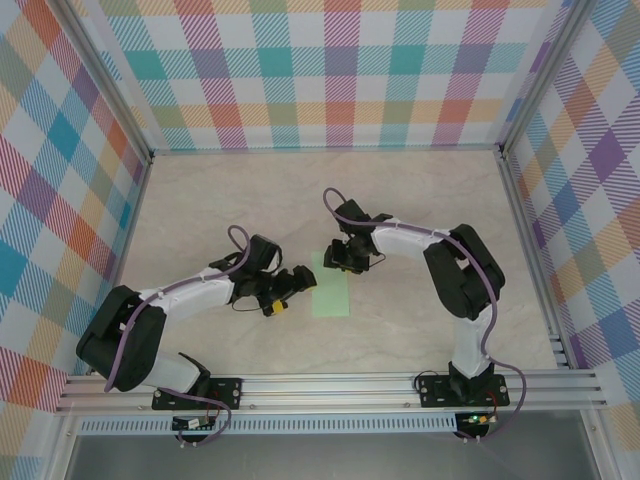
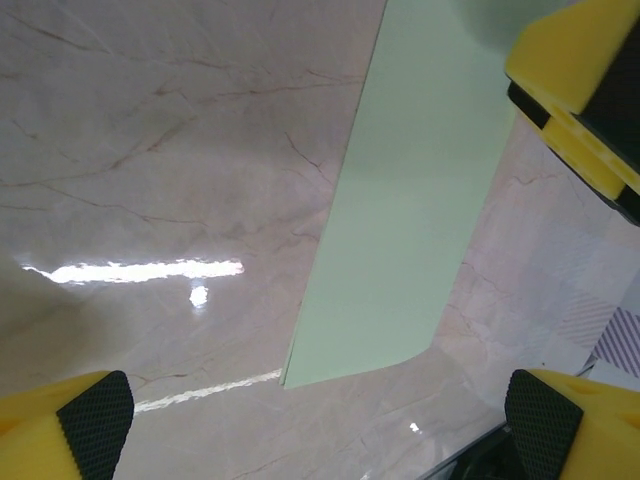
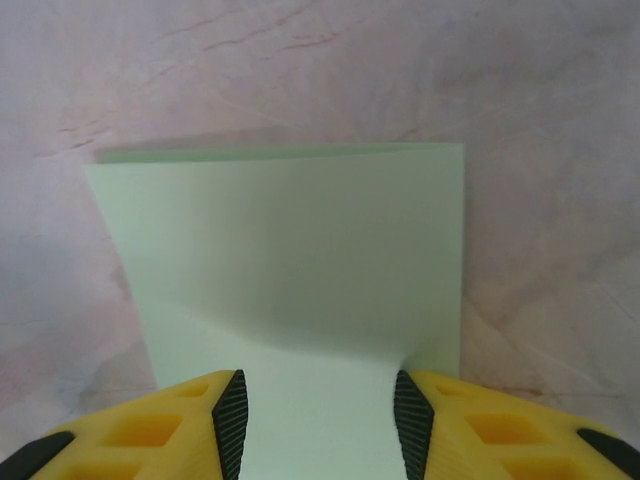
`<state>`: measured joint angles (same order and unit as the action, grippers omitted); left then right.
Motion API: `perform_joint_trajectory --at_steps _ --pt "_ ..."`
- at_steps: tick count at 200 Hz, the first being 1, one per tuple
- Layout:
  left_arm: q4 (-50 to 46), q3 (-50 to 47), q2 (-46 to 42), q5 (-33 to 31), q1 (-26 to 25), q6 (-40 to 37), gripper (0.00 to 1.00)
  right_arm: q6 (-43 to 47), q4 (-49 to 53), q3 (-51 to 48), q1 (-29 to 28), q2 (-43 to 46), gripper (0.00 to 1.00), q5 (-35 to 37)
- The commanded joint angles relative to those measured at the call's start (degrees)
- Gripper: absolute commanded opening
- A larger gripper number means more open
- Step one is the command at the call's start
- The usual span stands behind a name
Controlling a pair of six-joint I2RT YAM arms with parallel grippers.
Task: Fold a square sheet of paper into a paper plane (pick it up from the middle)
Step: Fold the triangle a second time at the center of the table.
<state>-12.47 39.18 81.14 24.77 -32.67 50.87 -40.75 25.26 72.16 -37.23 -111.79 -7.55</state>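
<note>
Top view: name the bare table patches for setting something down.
Free: the table strip along the far wall; the near patch between paper and rail. Crowded: centre, where left gripper and right gripper meet at the paper.

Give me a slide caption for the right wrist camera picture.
Yellow fingers, set apart, frame one end of a pale green paper sheet on a marble-look table.

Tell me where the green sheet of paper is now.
In the top view, the sheet of paper lies near the middle of the table, just right of the left end effector, with the right end effector at its far end.
</note>
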Motion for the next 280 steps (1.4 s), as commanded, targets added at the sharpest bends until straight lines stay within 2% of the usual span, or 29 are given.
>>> perform_joint_trajectory --at_steps 1,49,98,153,280 --pt "4.14 -1.19 -0.52 2.62 -1.71 3.52 0.98 -1.95 0.13 1.01 -0.39 -1.95 0.46 2.12" --pt "9.97 -1.72 1.15 4.75 -4.29 7.74 0.98 -5.72 2.04 0.17 -0.30 -3.01 0.45 4.62" --pt "15.49 -2.75 3.88 5.90 -6.62 11.65 0.97 -8.31 2.47 -0.33 -0.19 -4.02 0.45 4.04" --pt "12.14 -1.58 5.26 4.78 -7.43 11.08 0.98 -8.92 2.58 -0.54 0.27 -4.32 0.45 3.95" --pt "13.95 1.83 9.19 6.39 -9.10 10.31 0.96 -9.08 1.38 -1.76 1.02 -4.45 0.45 2.90"
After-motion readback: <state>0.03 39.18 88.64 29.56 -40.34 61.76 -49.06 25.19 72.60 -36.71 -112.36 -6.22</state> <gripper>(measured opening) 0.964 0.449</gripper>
